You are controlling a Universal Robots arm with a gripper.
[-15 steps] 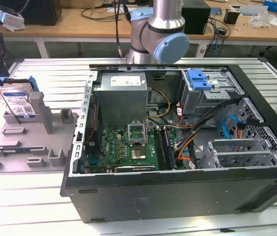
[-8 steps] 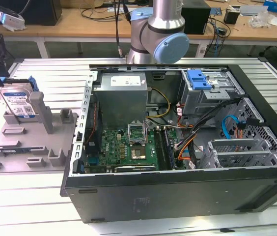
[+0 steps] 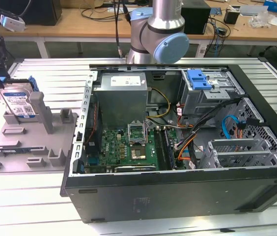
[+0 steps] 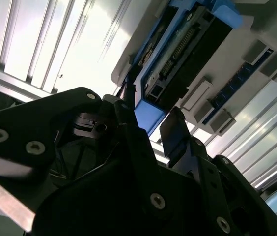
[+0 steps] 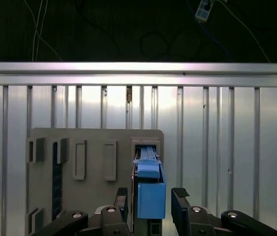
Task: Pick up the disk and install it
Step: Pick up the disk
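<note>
The disk (image 3: 18, 102), a silver drive with a white-and-blue label and a blue frame, stands on edge in the grey fixture (image 3: 30, 145) at the exterior view's left. My gripper (image 3: 0, 78) hangs right above its upper edge. In both wrist views the disk's blue frame (image 5: 151, 199) (image 4: 148, 117) sits between my two black fingers (image 5: 122, 196) (image 4: 175, 130). My gripper (image 5: 151, 194) (image 4: 151, 123) is open, with narrow gaps showing on both sides of the frame.
An open computer case (image 3: 178, 196) fills the middle and the exterior view's right, with a motherboard (image 3: 128, 147), cables and a blue bracket (image 3: 200, 78) on its drive cage. The arm's base (image 3: 158, 29) stands behind it. Ribbed aluminium table (image 5: 227, 137) lies around the fixture.
</note>
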